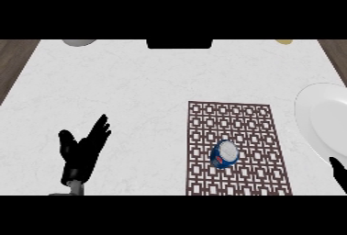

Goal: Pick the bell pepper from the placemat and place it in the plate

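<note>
Lying on the white marbled counter [136,92], a brown placemat [237,151] with a lattice pattern of small squares filled the middle-right of the head view, running down to the lower edge. On the placemat's lower middle sat a small rounded thing [225,154], blue and white with a touch of red on its left side; it did not look like a bell pepper, and what it was exactly could not be told. Nothing touched it, and both hands were well apart from it.

At the right edge, a white plate [324,121] lay partly cut off by the view, just beside the placemat's right side but not overlapping it. Nothing lay on the part of it that showed.

The left hand [80,151] stood over the counter at the lower left, well away from the placemat, with fingers straight and spread upward and the thumb held off to the left, holding nothing. Of the right hand [338,173], only a dark tip showed at the lower right corner, just below the plate's rim; whether it was spread or curled could not be told.

Along the far edge were a grey rounded object [79,42] at the left, a black block [180,44] in the middle, and a yellowish object [284,41] at the right, each cut off by the view.
</note>
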